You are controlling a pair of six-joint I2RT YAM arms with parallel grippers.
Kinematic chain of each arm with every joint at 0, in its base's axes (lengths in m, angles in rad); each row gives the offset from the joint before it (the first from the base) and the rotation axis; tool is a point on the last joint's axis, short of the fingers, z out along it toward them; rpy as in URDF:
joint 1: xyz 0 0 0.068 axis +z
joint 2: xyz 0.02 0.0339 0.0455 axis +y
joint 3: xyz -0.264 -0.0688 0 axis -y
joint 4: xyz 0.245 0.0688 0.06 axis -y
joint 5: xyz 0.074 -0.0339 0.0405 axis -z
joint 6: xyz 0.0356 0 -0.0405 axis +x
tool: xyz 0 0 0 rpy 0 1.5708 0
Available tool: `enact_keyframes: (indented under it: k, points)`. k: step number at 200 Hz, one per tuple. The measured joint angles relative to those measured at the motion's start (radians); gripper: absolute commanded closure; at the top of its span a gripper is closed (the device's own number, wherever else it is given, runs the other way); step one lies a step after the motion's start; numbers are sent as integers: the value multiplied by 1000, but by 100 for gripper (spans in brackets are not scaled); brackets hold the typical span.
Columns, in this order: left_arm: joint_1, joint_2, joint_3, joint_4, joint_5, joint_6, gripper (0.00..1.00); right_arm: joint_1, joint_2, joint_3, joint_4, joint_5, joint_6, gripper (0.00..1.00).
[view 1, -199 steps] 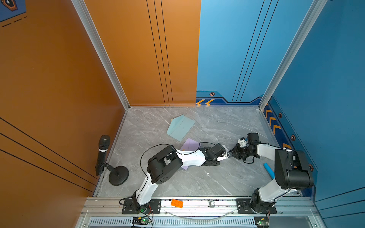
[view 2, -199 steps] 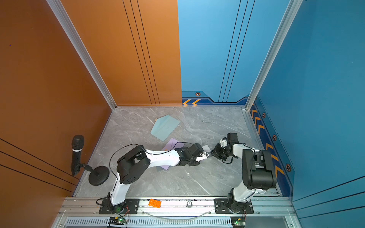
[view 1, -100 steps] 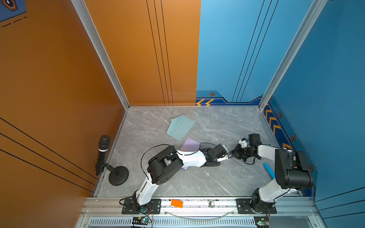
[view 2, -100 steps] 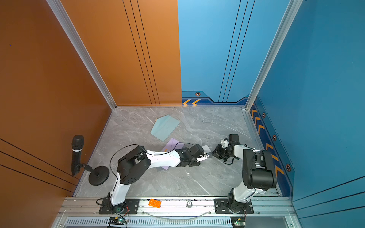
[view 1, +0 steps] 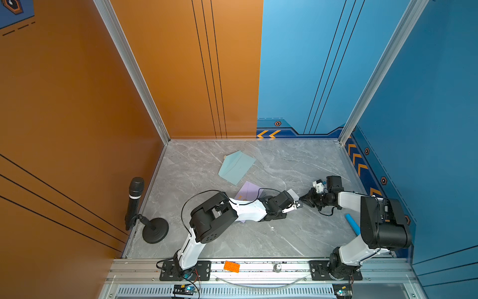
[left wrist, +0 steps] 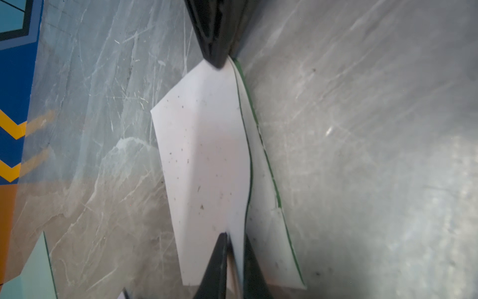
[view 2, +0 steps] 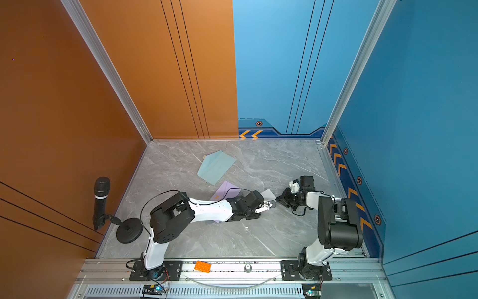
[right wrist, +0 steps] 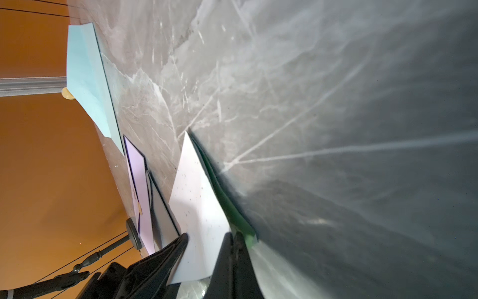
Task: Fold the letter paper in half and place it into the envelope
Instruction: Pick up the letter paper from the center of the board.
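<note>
Folded white letter paper (left wrist: 207, 155), green edge showing, sits low over the grey surface (view 1: 284, 233) between both arms, apart from the light-blue envelope (view 1: 236, 167). Right pincer (left wrist: 218, 60) closed, pinching one end. Left pincer (left wrist: 234, 246) straddles the opposite end with a slim gap between its fingers; can't tell if it clamps. Lilac sheet (view 1: 248, 190) lies under the left arm.
</note>
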Motion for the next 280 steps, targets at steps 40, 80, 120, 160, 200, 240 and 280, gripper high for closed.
enact_keyframes:
  k: [40, 80, 120, 160, 200, 240, 280]
  points:
    - [42, -109, -121, 3, 136, -61, 77, -18, -16, 0, 32, -5, -9, 100]
    - [163, -217, -199, 72, 314, -160, 71, -19, -22, 0, 42, -6, -48, 100]
    - [322, -195, -113, 78, 514, -291, 66, -15, -82, 0, 42, -8, -111, 100]
    - [394, -79, 82, 3, 653, -349, 61, 49, -162, 0, 40, 11, -193, 100]
    - [399, -17, 116, -40, 758, -358, 56, 175, -269, 2, -5, 118, -309, 100]
    - [420, 16, 116, -35, 855, -373, 52, 204, -362, 2, -13, 181, -367, 100]
    - [432, 46, 138, -33, 884, -373, 50, 222, -366, 2, -14, 192, -395, 100]
